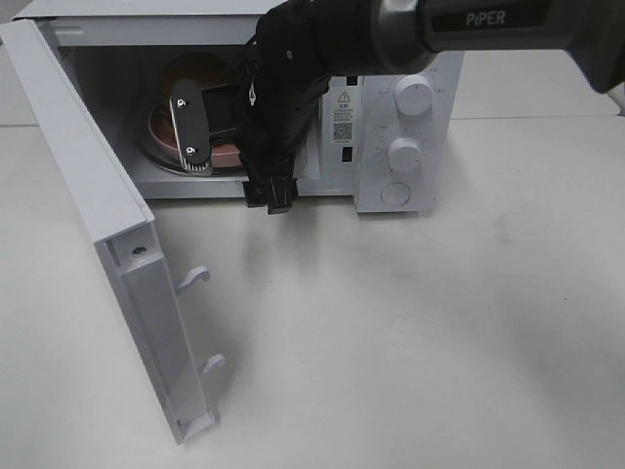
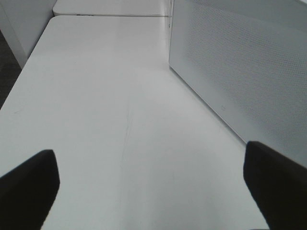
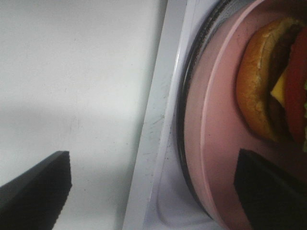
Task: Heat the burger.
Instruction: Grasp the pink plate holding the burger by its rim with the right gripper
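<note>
The burger [image 3: 273,86], with a golden bun, dark patty, yellow cheese and red tomato, sits on a pink plate [image 3: 211,143] on the glass turntable inside the open microwave [image 1: 376,195]. In the exterior high view only its bun top [image 1: 195,73] shows behind the arm. My right gripper [image 1: 231,161] is open at the oven's mouth. One of its fingers [image 3: 268,187] hangs over the plate and the other is out over the table, so the plate's near rim lies between them, ungripped. My left gripper [image 2: 153,191] is open and empty over the bare table.
The microwave door [image 1: 107,225] swings out to the left toward the table's front. Its perforated panel [image 2: 240,72] stands beside my left gripper. Two knobs [image 1: 414,98] and a button are on the oven's right panel. The white table [image 1: 439,322] spreads out in front.
</note>
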Tool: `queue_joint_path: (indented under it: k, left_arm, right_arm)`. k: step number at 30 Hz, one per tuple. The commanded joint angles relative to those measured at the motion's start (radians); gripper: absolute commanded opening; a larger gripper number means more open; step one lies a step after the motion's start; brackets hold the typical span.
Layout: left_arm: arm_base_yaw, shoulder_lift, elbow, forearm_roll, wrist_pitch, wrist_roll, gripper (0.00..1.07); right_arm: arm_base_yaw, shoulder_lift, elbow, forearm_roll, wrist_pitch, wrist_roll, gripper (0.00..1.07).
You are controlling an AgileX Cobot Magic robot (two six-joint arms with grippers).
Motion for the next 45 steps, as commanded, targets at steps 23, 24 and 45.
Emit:
queue_joint_path:
  k: [23, 24, 45]
  left_arm:
    - [0.000, -0.019, 0.004, -0.007, -0.014, 0.000, 0.98]
    - [0.000, -0.019, 0.004, -0.007, -0.014, 0.000, 0.98]
    - [0.000, -0.019, 0.004, -0.007, -0.014, 0.000, 0.98]
  right_arm:
    - [-0.037, 0.188, -0.262, -0.018, 0.072, 0.077, 0.80]
    - [-0.037, 0.192, -0.262, -0.018, 0.070, 0.077, 0.78]
    - [-0.031, 0.195, -0.262, 0.001, 0.066, 0.080, 0.00]
